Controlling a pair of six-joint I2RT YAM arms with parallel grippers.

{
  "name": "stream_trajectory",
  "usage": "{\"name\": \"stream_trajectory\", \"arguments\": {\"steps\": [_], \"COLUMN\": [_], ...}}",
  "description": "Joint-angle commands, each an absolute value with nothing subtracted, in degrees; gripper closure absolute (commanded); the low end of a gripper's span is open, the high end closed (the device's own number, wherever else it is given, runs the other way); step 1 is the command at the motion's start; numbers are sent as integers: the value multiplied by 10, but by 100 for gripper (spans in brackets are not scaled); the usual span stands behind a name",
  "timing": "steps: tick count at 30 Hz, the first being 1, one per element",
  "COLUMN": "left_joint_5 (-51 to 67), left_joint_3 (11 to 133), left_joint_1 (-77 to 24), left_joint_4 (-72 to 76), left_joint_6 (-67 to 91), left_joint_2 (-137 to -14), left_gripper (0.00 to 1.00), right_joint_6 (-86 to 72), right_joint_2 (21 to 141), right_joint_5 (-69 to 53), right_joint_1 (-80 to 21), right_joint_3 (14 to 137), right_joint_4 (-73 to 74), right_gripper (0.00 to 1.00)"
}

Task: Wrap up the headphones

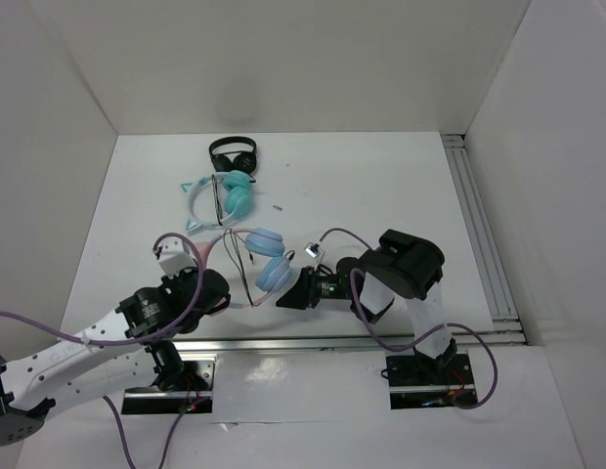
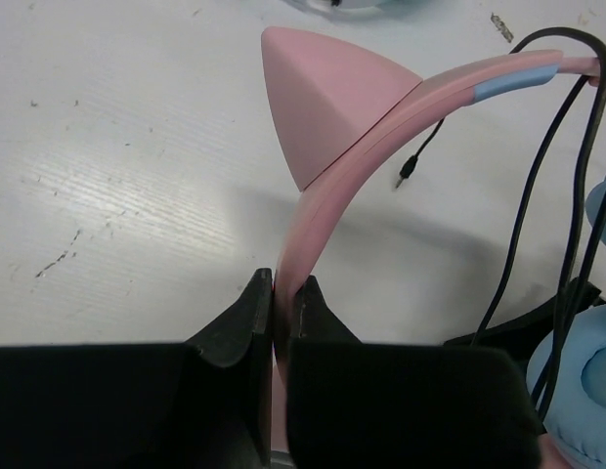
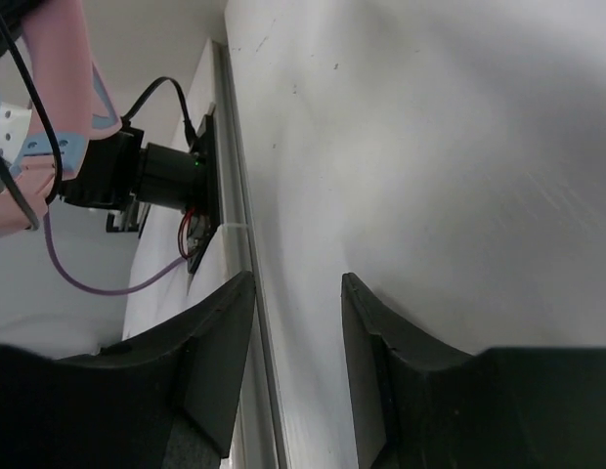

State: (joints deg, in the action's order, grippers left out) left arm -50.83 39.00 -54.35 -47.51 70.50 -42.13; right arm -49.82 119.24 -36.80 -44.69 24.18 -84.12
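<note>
The headphones [image 1: 267, 241], with a pink headband and light blue ear cups, are held up above the near middle of the table. My left gripper [image 1: 222, 292] [image 2: 281, 291] is shut on the pink headband [image 2: 327, 200], just below a pink cat ear [image 2: 327, 98]. The thin black cable [image 2: 538, 195] hangs in loops over the band, and its plug [image 2: 411, 171] rests on the table. A blue ear cup [image 2: 577, 391] shows at the lower right. My right gripper [image 1: 283, 297] [image 3: 298, 293] is open and empty, low beside the nearer ear cup [image 1: 275, 276]. Part of the pink band [image 3: 59, 59] shows in the right wrist view.
A white-band teal-cup cat-ear pair [image 1: 223, 195] and a small black pair [image 1: 235, 153] lie farther back on the table. A tiny loose piece [image 1: 278, 207] sits to their right. A metal rail [image 1: 479, 234] runs along the right edge. White walls enclose three sides.
</note>
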Motion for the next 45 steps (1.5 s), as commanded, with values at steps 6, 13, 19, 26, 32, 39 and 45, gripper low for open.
{"name": "stream_trajectory", "arguments": {"steps": [6, 13, 19, 26, 32, 39, 45], "left_joint_5": [-525, -525, -502, -456, -390, -327, -300], "left_joint_3": [425, 437, 455, 516, 592, 655, 631], "left_joint_1": [-548, -535, -529, -529, -529, -515, -497], "left_joint_4": [-598, -655, -662, -650, -699, -783, -778], "left_joint_6": [848, 890, 861, 759, 750, 744, 727], "left_joint_2": [-370, -425, -416, -372, -393, -444, -476], "left_gripper": [100, 100, 100, 100, 100, 100, 100], "right_joint_6": [-457, -392, -273, -227, -227, -227, -227], "right_joint_2": [1167, 893, 697, 639, 621, 596, 570], "right_joint_5": [-324, -222, -68, -49, -49, -49, -49], "right_joint_1": [-386, -359, -378, -378, -378, -378, -378], "right_joint_3": [162, 173, 301, 368, 360, 355, 350], "right_joint_4": [-1083, -758, -337, -207, -193, -170, -156], "right_gripper": [47, 27, 18, 16, 16, 16, 16]}}
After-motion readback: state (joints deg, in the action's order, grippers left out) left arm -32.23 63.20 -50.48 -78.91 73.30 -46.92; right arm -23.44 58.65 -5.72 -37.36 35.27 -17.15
